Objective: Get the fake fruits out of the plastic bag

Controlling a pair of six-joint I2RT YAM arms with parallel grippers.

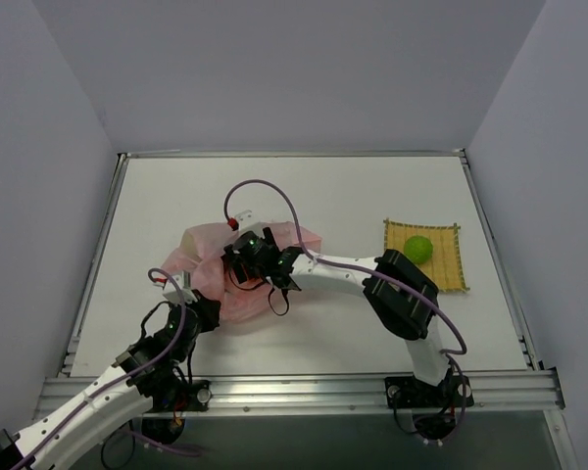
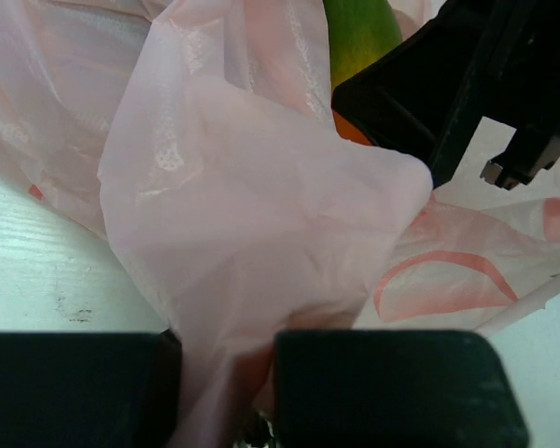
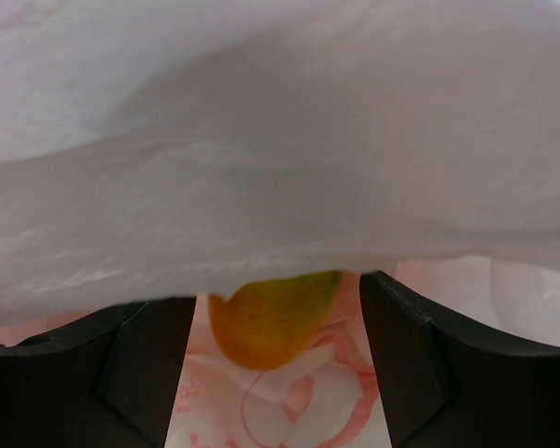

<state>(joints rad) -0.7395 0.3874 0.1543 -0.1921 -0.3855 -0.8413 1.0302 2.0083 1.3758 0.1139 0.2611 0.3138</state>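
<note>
The left gripper [image 2: 226, 341] is clenched on a gathered fold of the thin, crinkly, translucent pink plastic bag [image 2: 261, 187] at its near-left edge, the film pinched between the two black fingers above the white table [image 1: 353, 191]. Just beyond, the right gripper [image 3: 275, 294] is pushed into the bag under a sheet of film, its jaws spread wide and closed on nothing. The orange-red and green plastic mango [image 3: 271, 317] is framed just ahead between the fingertips, and whether it is touched cannot be told. Farther off to the right, well apart from the bag, a round lime-green plastic fruit [image 1: 417, 248] is seen lying on a yellow woven square mat [image 1: 449, 266]. The step in hand is judged to be the reach for the mango, with one fruit out. What is called for next is a short advance, a closing of the jaws on the mango alone and not on film, then a withdrawal while the bag is pinned by the left. No other fruits are made out.
</note>
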